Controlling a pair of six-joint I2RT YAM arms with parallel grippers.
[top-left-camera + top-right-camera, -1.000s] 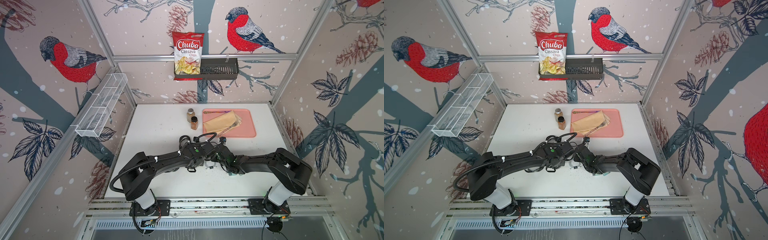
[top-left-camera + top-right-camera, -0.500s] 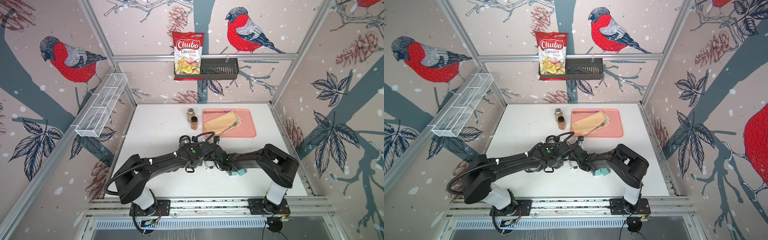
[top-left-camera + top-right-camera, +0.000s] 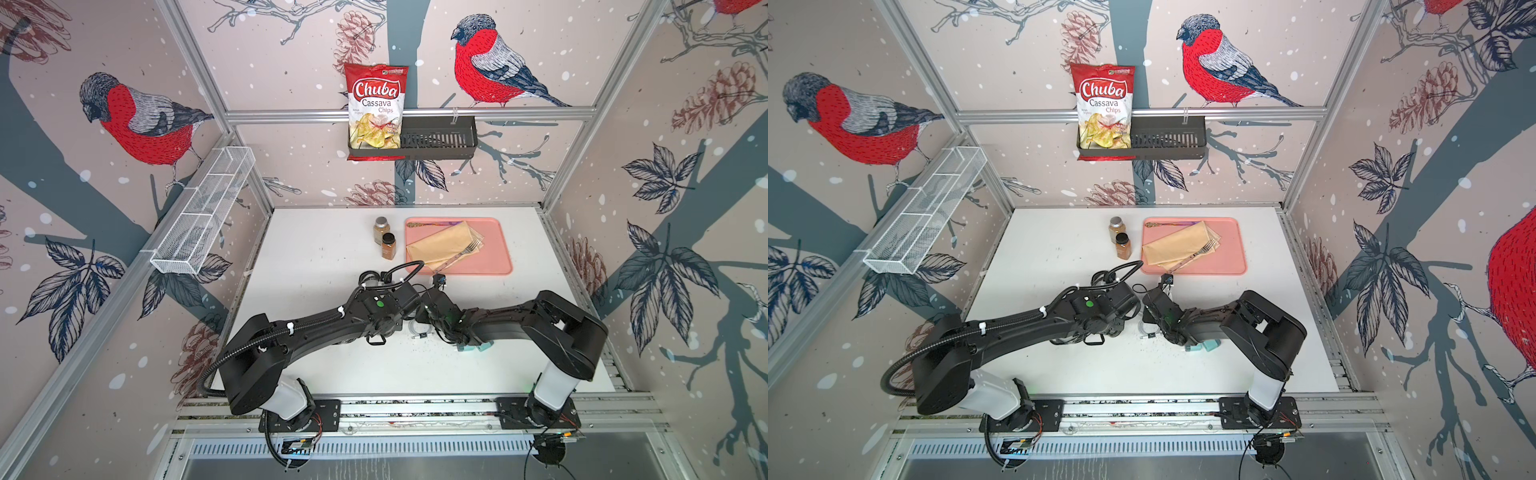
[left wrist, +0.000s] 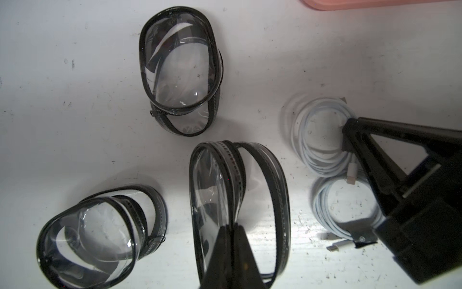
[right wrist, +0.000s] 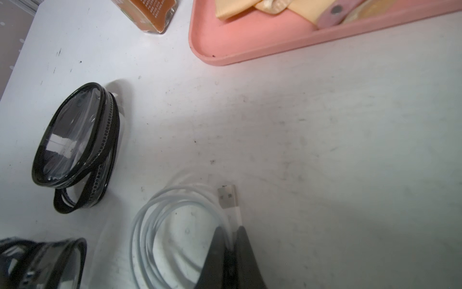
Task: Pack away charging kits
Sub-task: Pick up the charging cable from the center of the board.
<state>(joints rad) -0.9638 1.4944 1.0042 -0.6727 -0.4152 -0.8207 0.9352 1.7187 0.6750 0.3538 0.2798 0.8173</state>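
Observation:
Three oval clear black-rimmed cases lie on the white table in the left wrist view. My left gripper (image 4: 231, 226) is shut on the rim of the middle case (image 4: 215, 190); the other two cases (image 4: 177, 67) (image 4: 97, 230) lie free. Beside them are two coiled white cables (image 4: 303, 140) (image 4: 322, 207). My right gripper (image 5: 231, 232) is shut on one white cable (image 5: 190, 195) close to its USB plug (image 5: 227, 197). A teal charger (image 3: 473, 345) (image 3: 1204, 345) peeks out from under the right arm in both top views. Both wrists meet over the table's middle and hide the cases from above.
A pink tray (image 3: 494, 266) with a folded tan cloth (image 3: 440, 245) and a fork (image 3: 465, 251) sits just behind the grippers. Two brown spice jars (image 3: 381, 228) (image 3: 388, 245) stand left of it. A chips bag (image 3: 376, 110) hangs in a wall basket (image 3: 440, 141).
The right gripper's jaws have shut on the white cable. The right arm moved only a little, with the teal charger still peeking out beneath it. The left gripper stays shut on its case.

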